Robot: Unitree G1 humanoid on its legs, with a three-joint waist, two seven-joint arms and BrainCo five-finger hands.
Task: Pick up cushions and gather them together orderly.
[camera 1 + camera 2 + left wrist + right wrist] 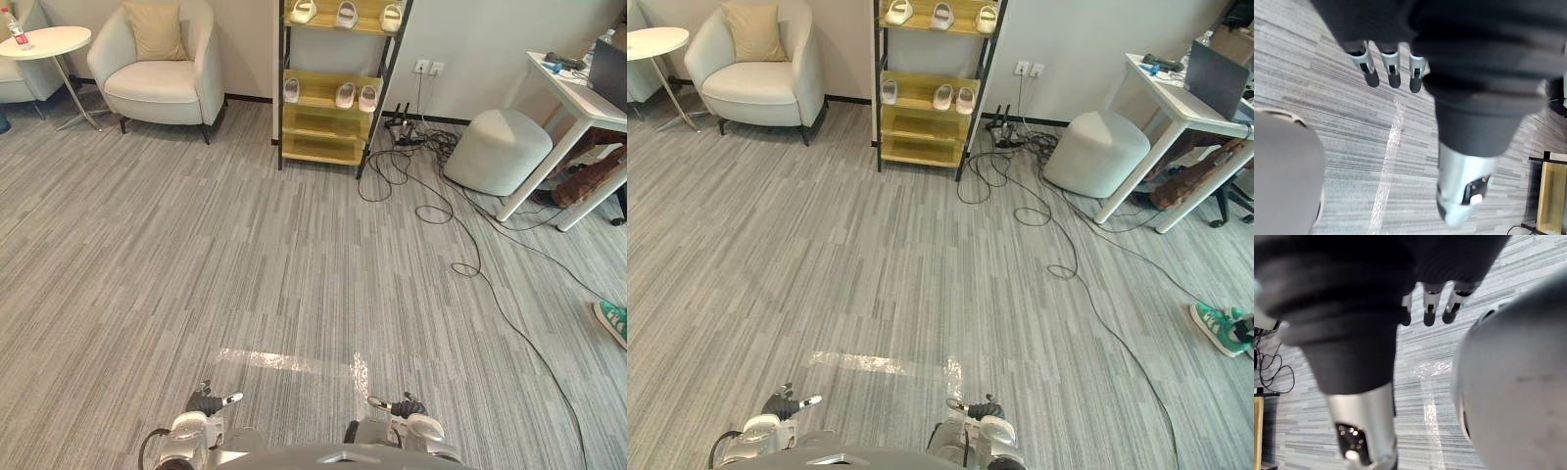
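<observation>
My left hand (208,402): low at the near edge of the carpet, fingers (1392,73) straight and relaxed, holding nothing.
My right hand (400,404): low too, apart from the left, fingers (1429,317) straight, nothing in them.
Cushion (155,29): beige, propped upright against the back of the pale armchair (167,86), far ahead on my left, well apart from both hands.
Side table (44,41): round, white, left of the armchair, with a bottle (17,28) standing on it.
Shoe rack (333,108): at the far wall, right of the armchair, pale slippers (345,95) on its shelves.
Pouf (500,149): grey, round, between the rack and a white desk (573,98).
Tape strip (284,362): shiny, on the carpet just ahead of my hands.
Green shoe (612,319): a person's, at the right edge.
</observation>
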